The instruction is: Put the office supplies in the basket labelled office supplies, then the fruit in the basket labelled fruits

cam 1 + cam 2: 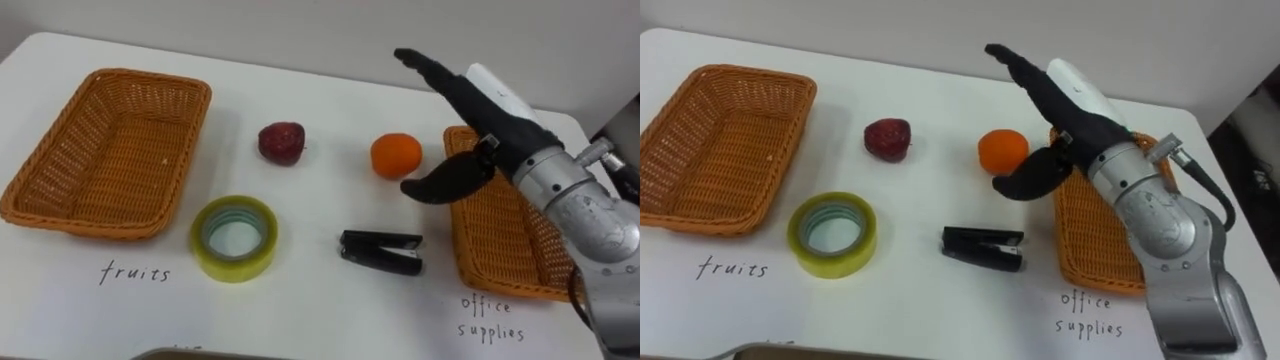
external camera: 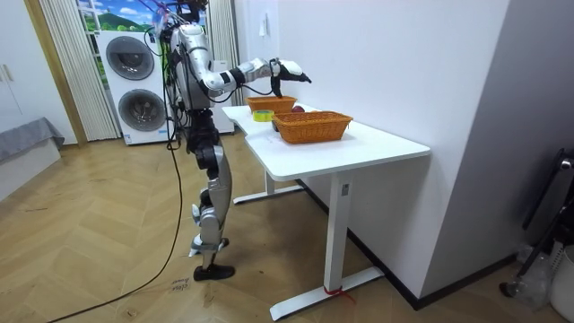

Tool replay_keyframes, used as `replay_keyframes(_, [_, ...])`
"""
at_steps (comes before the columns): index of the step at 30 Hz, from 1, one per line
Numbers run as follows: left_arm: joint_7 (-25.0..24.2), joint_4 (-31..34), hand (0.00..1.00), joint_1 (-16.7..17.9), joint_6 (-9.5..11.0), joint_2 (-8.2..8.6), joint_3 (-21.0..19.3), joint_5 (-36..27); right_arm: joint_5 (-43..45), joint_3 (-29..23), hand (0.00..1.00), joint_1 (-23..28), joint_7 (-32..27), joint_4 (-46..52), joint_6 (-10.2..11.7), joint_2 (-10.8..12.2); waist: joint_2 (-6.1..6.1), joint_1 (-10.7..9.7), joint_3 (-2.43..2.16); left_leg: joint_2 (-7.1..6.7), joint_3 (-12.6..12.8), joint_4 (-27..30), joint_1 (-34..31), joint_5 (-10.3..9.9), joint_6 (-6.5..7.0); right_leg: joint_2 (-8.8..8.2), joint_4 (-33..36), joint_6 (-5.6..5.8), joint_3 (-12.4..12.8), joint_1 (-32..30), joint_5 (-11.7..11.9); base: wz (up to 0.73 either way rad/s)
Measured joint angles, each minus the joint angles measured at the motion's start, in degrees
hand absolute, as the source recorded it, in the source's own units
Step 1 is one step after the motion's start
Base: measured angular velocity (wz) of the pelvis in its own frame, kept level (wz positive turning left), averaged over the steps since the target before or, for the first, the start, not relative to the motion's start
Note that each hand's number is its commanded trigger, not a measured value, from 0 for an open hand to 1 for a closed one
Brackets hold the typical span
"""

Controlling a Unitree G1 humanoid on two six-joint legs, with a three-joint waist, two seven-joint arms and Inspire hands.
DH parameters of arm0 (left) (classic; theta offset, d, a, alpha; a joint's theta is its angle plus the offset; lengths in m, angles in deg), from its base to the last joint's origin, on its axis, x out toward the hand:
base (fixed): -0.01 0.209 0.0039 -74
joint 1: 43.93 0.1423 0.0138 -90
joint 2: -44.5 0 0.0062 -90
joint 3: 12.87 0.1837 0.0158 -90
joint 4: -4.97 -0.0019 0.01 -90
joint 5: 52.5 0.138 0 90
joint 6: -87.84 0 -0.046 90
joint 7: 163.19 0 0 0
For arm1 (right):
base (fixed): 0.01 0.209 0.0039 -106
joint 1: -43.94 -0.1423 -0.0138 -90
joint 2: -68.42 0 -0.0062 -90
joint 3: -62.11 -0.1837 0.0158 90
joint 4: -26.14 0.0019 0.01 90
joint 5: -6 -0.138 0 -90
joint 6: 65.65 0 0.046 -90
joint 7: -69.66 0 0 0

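1. A white bench [image 1: 320,310] stands by a wall, and the robot stands at its long front side with two stacked washing machines [image 2: 134,85] behind it.
2. An empty wicker basket [image 1: 110,150] sits at the left, and a second basket [image 1: 495,235] at the right.
3. Between them lie a dark red fruit [image 1: 282,142] and an orange [image 1: 396,156] on the far side, and a tape roll [image 1: 262,240] and a black stapler [image 1: 381,252] on the near side.
4. The right hand [image 1: 490,125] hovers released above the right basket's far-left corner, just right of the orange, with fingers straight, thumb spread and nothing in it.
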Motion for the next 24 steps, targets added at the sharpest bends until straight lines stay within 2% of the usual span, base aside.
replay_keyframes(6, [-0.45, -0.01, 0.00, -0.83, 0.00, -0.32, 0.00, -0.05, -0.71, 1.24, 0.00, -0.01, 3.62, -0.02, -0.49, 0.00, -0.18, 1.07, -0.09, 0.02, -0.21, 0.14, -0.03, 0.00, 0.00, -0.05, -0.03, 0.00, 0.01, 0.15, 0.00, 0.00])
replay_keyframes(13, [-0.39, -0.27, 0.00, -1.57, 0.04, -0.53, 0.01, -0.16, -0.75, 2.15, 0.00, 0.00, 7.61, -1.25, -0.50, 0.02, -0.48, 2.44, 0.07, -0.04, -0.24, 0.12, -0.08, 0.02, 0.03, 0.05, 0.01, -0.02, 0.05, 0.28, 0.02, 0.00])
replay_keyframes(24, [-0.43, -0.49, 0.00, -2.06, 0.04, -0.93, 2.07, -0.22, -0.26, 4.00, 0.00, -0.01, 10.11, -2.08, -0.51, 0.37, -0.34, 2.74, 0.40, -0.06, -0.34, -0.26, -0.08, 0.02, 0.03, 0.20, -0.02, -0.02, 0.02, 0.20, 0.02, 0.00])
